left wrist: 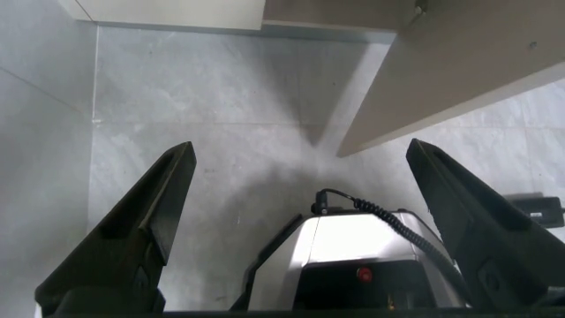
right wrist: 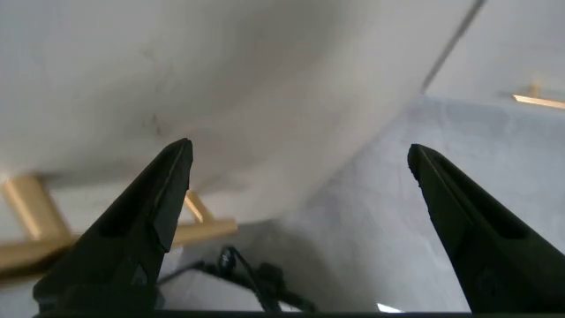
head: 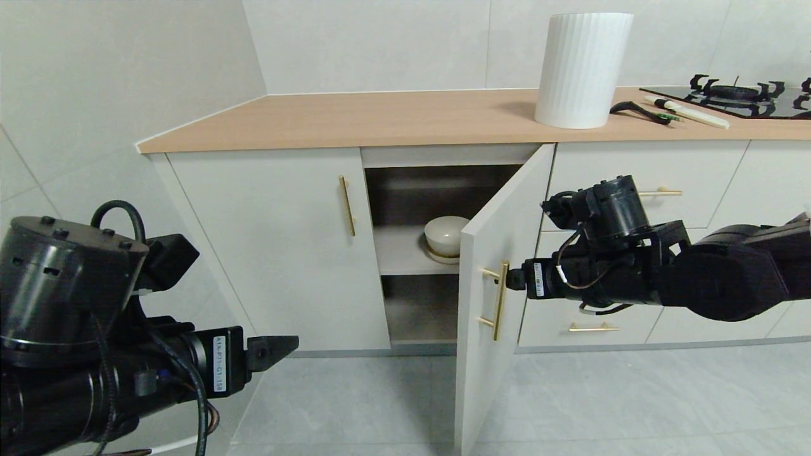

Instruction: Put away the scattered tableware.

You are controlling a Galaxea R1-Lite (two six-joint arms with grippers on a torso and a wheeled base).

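A white bowl (head: 446, 234) sits on a small plate (head: 441, 257) on the upper shelf (head: 402, 253) of the open cupboard. The cupboard door (head: 491, 253) stands swung out toward me, its gold handle (head: 500, 299) on the outer face. My right gripper (head: 516, 278) is right at that handle, open; in the right wrist view its fingers (right wrist: 150, 221) are spread wide before the door, with the gold handle (right wrist: 35, 216) to one side. My left gripper (head: 272, 351) hangs low at the left over the floor, open (left wrist: 300, 177) and holding nothing.
On the wooden counter (head: 380, 117) stand a tall white ribbed container (head: 583, 69), a black-handled utensil (head: 637, 111) and a white-handled one (head: 694, 115), beside a gas hob (head: 741, 98). Drawers with gold handles (head: 592, 328) lie behind my right arm. Grey tiled floor (head: 602, 399) is below.
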